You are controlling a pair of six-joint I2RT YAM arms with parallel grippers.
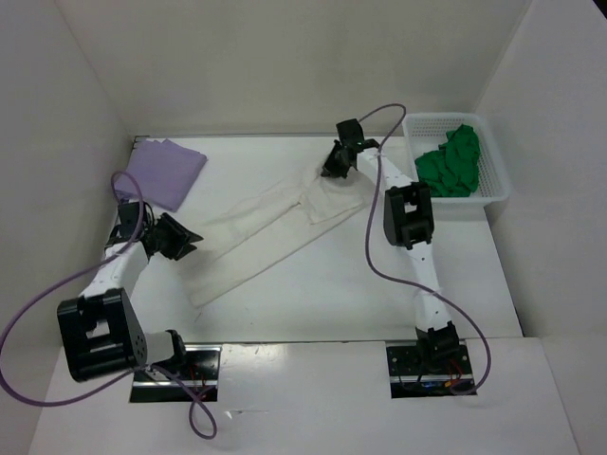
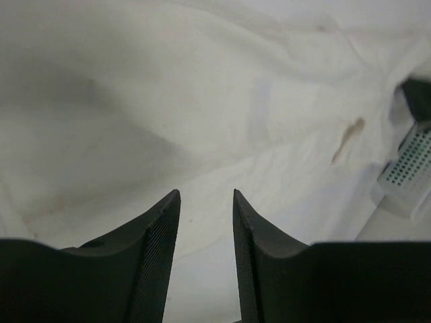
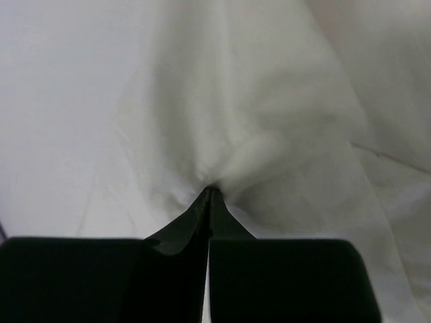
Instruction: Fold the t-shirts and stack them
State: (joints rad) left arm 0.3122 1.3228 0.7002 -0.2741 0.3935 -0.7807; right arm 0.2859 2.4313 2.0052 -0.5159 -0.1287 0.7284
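**Cream shirt pinched at one end only**

Across the table (image 1: 313, 303) the cream shirt (image 1: 266, 232) lies in a long rumpled band. Pulled from one end alone, it would likely bunch or slide rather than fold. The basket (image 1: 500, 185) holding the green shirt (image 1: 453, 161) crowds the far right, and the folded purple shirt (image 1: 166, 171) sits far left. The right gripper (image 1: 334, 169) is clenched on cream cloth. The left gripper (image 1: 187, 242) gapes empty just beside the band.

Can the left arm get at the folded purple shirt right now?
Probably yes: the left gripper is open and empty, and the lavender t-shirt lies uncovered in the corner near that arm.
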